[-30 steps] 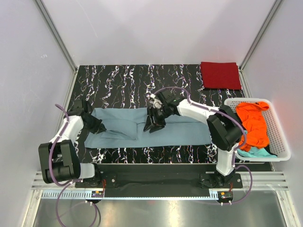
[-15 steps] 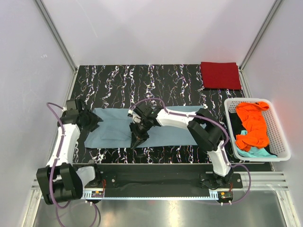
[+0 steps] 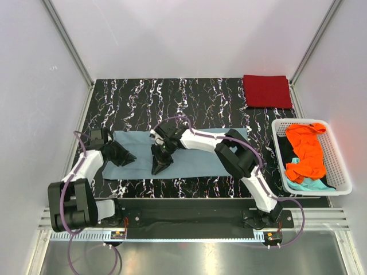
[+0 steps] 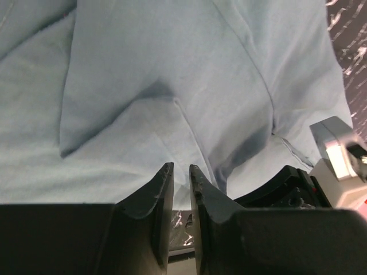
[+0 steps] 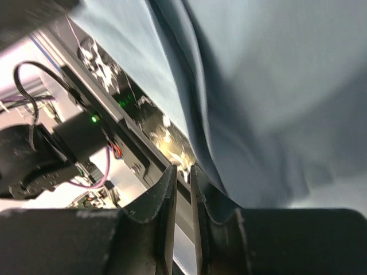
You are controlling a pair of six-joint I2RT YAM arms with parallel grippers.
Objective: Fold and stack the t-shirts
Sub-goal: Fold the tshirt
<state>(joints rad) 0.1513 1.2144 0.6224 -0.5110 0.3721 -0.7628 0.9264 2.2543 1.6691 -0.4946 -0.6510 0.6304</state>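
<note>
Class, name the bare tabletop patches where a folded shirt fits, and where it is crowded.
Bare: the table behind the grey-blue shirt, up to the back wall, left of the dark red shirt. Crowded: its left half, under the left pincer and right pincer; the basket.

A grey-blue cloth t-shirt (image 3: 195, 157) was spread flat along the near half of a dark marbled table (image 3: 149, 103). A folded dark red t-shirt (image 3: 267, 91) was placed at the far right corner. A white slatted plastic basket (image 3: 338, 166) was set at the right edge, with a crumpled orange t-shirt (image 3: 307, 152) piled over a teal t-shirt (image 3: 307, 184) inside.
</note>
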